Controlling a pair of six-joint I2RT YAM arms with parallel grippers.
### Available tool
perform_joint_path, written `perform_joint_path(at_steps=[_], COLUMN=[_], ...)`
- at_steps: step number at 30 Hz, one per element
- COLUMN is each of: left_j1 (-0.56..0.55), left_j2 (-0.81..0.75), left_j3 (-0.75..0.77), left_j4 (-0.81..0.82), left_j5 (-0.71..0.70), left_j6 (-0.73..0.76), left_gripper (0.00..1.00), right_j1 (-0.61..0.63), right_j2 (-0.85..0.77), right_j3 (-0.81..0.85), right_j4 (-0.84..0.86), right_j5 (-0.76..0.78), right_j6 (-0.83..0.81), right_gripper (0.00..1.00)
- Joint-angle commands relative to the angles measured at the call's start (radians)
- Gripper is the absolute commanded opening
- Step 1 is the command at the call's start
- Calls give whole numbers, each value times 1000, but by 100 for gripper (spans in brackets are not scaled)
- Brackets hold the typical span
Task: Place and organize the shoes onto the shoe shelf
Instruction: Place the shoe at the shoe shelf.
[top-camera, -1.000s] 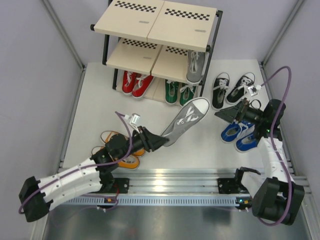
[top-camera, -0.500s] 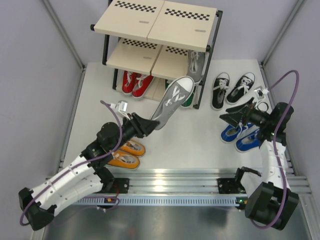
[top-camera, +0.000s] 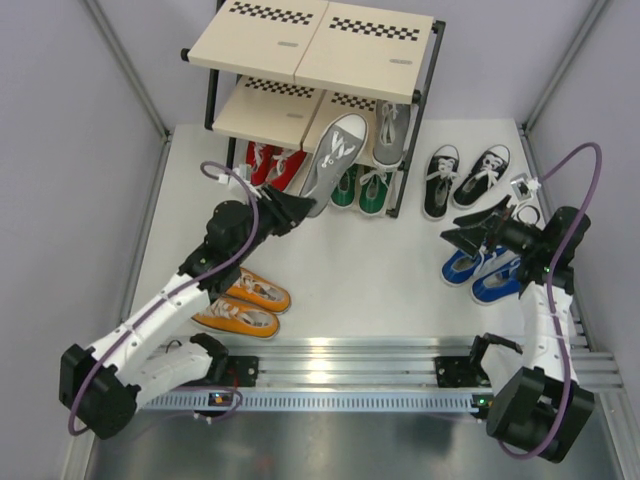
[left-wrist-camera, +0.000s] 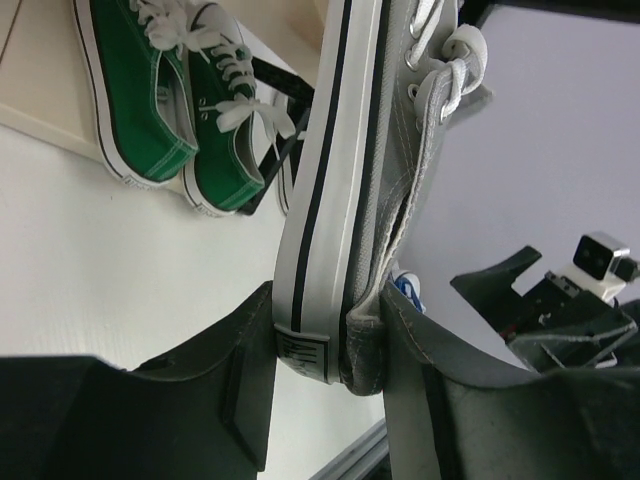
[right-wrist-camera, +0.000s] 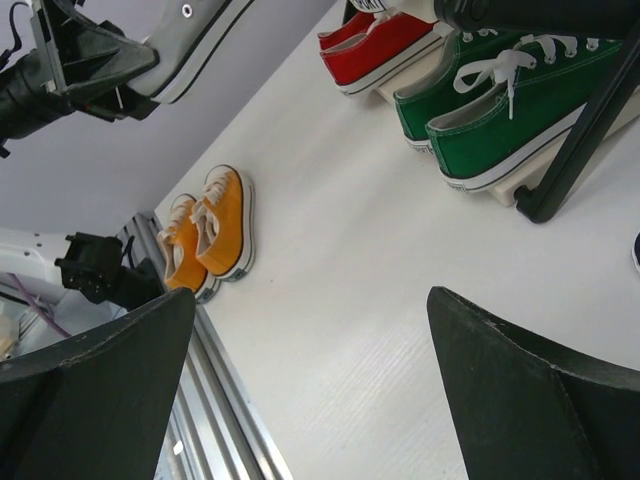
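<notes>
My left gripper (top-camera: 291, 211) (left-wrist-camera: 325, 345) is shut on the heel of a grey shoe (top-camera: 335, 160) (left-wrist-camera: 345, 150). It holds the shoe in the air, toe toward the shoe shelf (top-camera: 310, 45), in front of the middle tier. A second grey shoe (top-camera: 390, 133) stands on that tier's right side. Red shoes (top-camera: 268, 165) and green shoes (top-camera: 365, 190) sit on the bottom tier. My right gripper (top-camera: 465, 228) (right-wrist-camera: 312, 300) is open and holds nothing, hovering above the blue shoes (top-camera: 480, 272).
Black shoes (top-camera: 460, 180) stand on the table right of the shelf. Orange shoes (top-camera: 240, 305) (right-wrist-camera: 205, 235) lie beside my left arm, near the metal rail (top-camera: 350, 355) at the front edge. The shelf's black post (right-wrist-camera: 585, 140) is close to my right gripper.
My left arm has swung the grey shoe left and away from me, from the table's middle up to the shelf's middle tier. The right gripper has drawn back slightly, still open.
</notes>
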Motion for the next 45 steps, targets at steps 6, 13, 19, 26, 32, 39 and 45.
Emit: perform_joint_path(at_steps=[6, 13, 19, 26, 32, 39, 45], left_j1=[58, 59, 58, 55, 35, 22, 12], left_j2=[207, 448, 579, 712, 774, 771, 737], left_j3=[261, 466, 590, 720, 786, 771, 742], left_j4=[246, 157, 125, 111, 62, 53, 53], left_j5=[12, -42, -112, -111, -124, -114, -109], left_j6=[-90, -144, -204, -285, -285, -288, -290], left_gripper=[0, 0, 0, 0, 0, 0, 0], right_j1=[-18, -21, -21, -21, -20, -21, -21], right_j2=[-24, -39, -42, -55, -61, -70, -68], right_j3=[2, -2, -5, -14, -25, -24, -25], right_j4=[22, 20, 26, 48, 71, 71, 71], right_j5=[-18, -16, -16, -15, -13, -9, -4], right_j6=[-30, -30, -20, 0, 20, 20, 22], right_gripper=[99, 99, 99, 99, 99, 99, 99])
